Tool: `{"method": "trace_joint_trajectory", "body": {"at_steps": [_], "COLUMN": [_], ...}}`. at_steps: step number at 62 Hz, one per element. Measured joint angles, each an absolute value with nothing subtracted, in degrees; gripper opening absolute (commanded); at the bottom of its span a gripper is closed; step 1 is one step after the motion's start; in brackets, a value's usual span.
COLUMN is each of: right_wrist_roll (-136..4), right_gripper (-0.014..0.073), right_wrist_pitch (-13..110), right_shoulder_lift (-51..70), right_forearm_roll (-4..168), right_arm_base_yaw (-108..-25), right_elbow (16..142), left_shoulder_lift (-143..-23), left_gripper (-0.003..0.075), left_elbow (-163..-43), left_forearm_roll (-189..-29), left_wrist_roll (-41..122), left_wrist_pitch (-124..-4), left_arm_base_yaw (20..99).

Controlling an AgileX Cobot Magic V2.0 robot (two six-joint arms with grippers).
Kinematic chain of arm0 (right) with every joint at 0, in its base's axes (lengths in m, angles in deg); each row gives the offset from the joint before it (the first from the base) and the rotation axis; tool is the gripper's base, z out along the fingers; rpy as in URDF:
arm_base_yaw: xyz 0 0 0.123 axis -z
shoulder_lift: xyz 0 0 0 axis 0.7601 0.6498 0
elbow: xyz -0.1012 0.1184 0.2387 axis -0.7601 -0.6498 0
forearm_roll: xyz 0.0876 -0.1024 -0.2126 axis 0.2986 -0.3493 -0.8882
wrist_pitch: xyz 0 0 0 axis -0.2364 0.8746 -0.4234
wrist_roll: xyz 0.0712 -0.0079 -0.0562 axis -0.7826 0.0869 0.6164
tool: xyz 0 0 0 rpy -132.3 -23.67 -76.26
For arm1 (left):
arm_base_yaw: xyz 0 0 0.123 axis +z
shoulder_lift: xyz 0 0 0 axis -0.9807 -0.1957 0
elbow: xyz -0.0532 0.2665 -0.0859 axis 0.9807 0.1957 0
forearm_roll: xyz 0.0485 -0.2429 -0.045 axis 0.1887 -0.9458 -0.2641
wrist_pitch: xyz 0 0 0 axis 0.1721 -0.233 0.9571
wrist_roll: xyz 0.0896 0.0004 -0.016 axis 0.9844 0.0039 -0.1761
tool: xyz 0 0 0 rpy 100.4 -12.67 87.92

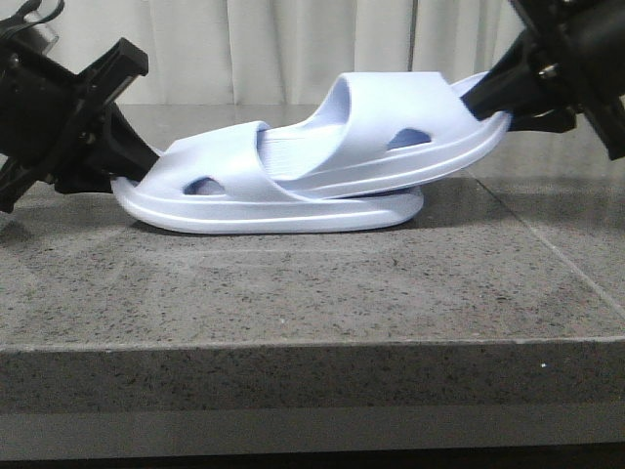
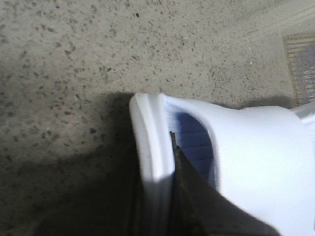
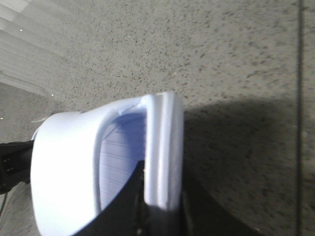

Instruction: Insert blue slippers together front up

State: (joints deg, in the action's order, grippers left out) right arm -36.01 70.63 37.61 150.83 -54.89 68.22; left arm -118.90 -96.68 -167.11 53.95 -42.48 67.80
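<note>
Two blue slippers are nested on the stone table. The lower slipper (image 1: 283, 205) lies flat with its sole down and its strap at the left. The upper slipper (image 1: 391, 122) is tilted, its left end pushed under the lower one's strap and its right end raised. My left gripper (image 1: 137, 174) is shut on the lower slipper's left sole edge (image 2: 155, 142). A dark finger (image 2: 184, 177) rests on the footbed. My right gripper (image 1: 488, 98) is shut on the upper slipper's raised sole edge (image 3: 165, 147), with one finger (image 3: 130, 194) inside on the ribbed footbed.
The grey speckled table (image 1: 293, 303) has its front edge close to the camera. A seam (image 1: 547, 244) runs across its right part. A pale curtain (image 1: 273, 44) hangs behind the table.
</note>
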Motion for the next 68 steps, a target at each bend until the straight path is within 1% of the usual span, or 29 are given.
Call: {"method": "trace_joint_trajectory", "body": {"at_steps": [7, 14, 27, 32, 37, 40, 41, 44, 45, 52, 57, 68], "right_wrist_roll": [-35.88, -35.64, -35.52, -35.41, -35.41, -35.41, -35.41, -35.41, -35.41, -35.41, -35.41, -35.41], "right_gripper": [-0.0117, -0.0117, -0.0115, -0.0095, -0.0026, 0.0054, 0.0065, 0.0134, 0.0168, 0.0282, 0.0320, 0.0323], "right_wrist_pitch": [62.66, 57.10, 54.12, 53.87, 53.60, 53.60, 53.82, 54.51, 54.94, 59.31, 63.40, 71.45], "right_shoulder_lift": [37.86, 38.92, 39.49, 39.49, 39.49, 39.49, 39.49, 39.23, 39.07, 37.66, 36.48, 33.29], "right_forearm_roll": [152.89, 154.61, 155.41, 155.43, 155.43, 155.30, 155.19, 154.62, 154.35, 151.87, 149.15, 144.45], "right_arm_base_yaw": [-60.98, -64.45, -65.94, -66.04, -66.04, -65.94, -65.70, -65.17, -64.89, -62.11, -59.24, -50.61], "right_elbow": [68.22, 68.22, 68.22, 68.22, 68.22, 68.22, 68.22, 68.22, 68.22, 68.22, 68.22, 68.06], "left_shoulder_lift": [-118.90, -118.90, -118.90, -118.90, -118.90, -118.90, -118.90, -118.90, -118.90, -118.90, -118.90, -118.90], "left_gripper": [-0.0020, -0.0020, -0.0020, -0.0020, -0.0020, -0.0020, -0.0020, -0.0020, -0.0020, -0.0020, -0.0020, -0.0020], "left_elbow": [-96.58, -96.58, -96.58, -96.58, -96.58, -96.58, -96.58, -96.58, -96.58, -96.58, -96.58, -96.58], "left_forearm_roll": [-166.73, -166.50, -166.47, -166.47, -166.47, -166.47, -166.47, -166.47, -166.47, -166.70, -167.12, -167.37], "left_wrist_roll": [53.95, 53.95, 53.95, 53.95, 53.95, 53.95, 53.95, 53.95, 53.95, 53.95, 53.95, 53.95], "left_wrist_pitch": [-43.45, -44.04, -44.39, -44.39, -44.39, -44.39, -44.39, -44.39, -44.39, -44.28, -43.83, -43.53], "left_arm_base_yaw": [67.80, 67.80, 67.80, 67.80, 67.80, 67.80, 67.80, 67.80, 67.80, 67.80, 67.80, 67.80]}}
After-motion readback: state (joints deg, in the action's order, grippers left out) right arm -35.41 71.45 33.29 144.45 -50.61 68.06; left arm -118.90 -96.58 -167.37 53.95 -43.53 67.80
